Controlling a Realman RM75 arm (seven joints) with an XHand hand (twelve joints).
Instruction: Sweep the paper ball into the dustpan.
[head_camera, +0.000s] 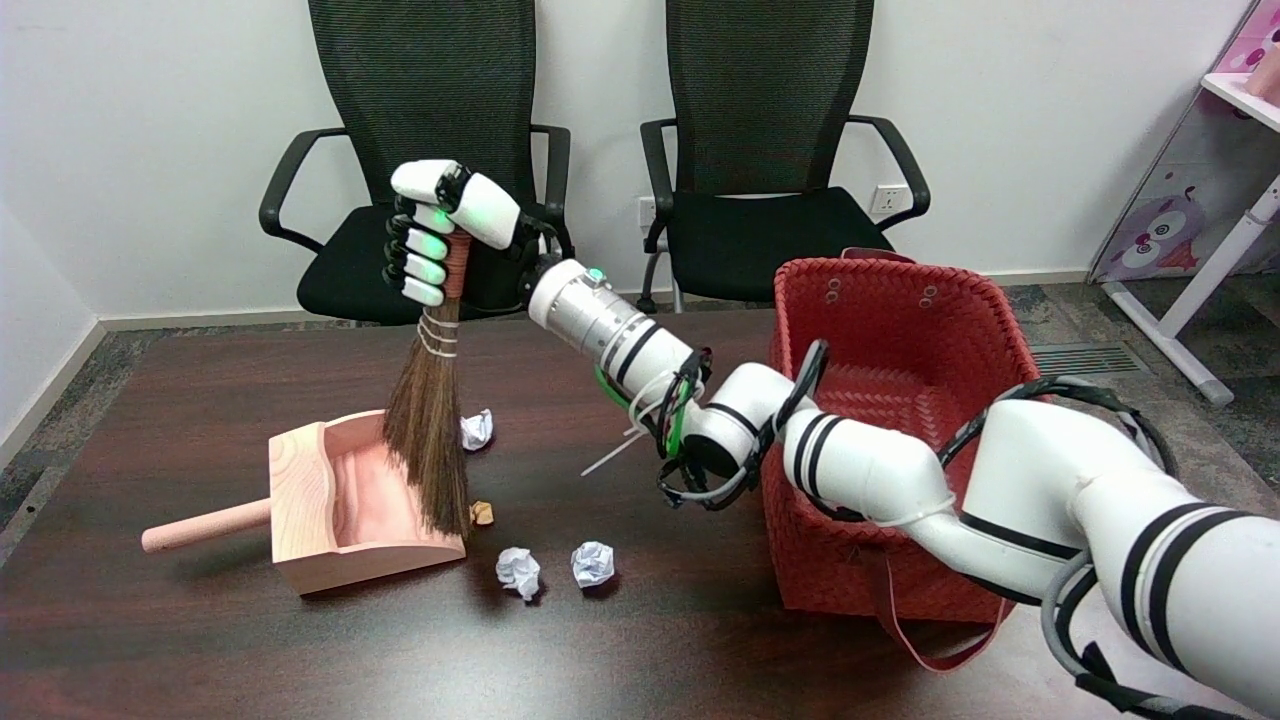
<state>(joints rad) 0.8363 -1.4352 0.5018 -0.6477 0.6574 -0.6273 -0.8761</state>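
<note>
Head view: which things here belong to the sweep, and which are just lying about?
Job: right hand holding broom; dustpan; white paper balls.
Lying about: red basket; small brown scrap; two chairs.

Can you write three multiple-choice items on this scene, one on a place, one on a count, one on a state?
1. Where do the tips of the broom bristles stand?
A. at the mouth of the dustpan
B. inside the red basket
C. on a chair seat

2. How many white paper balls lie on the table?
A. one
B. three
C. five

3. What is the right hand doing?
A. hanging free
B. gripping the broom handle
C. pressing on the basket

Answers: 1 A, the bristles hang over the pan's open edge. 2 B, one lies behind the broom and two in front. 3 B, its fingers wrap the handle.
</note>
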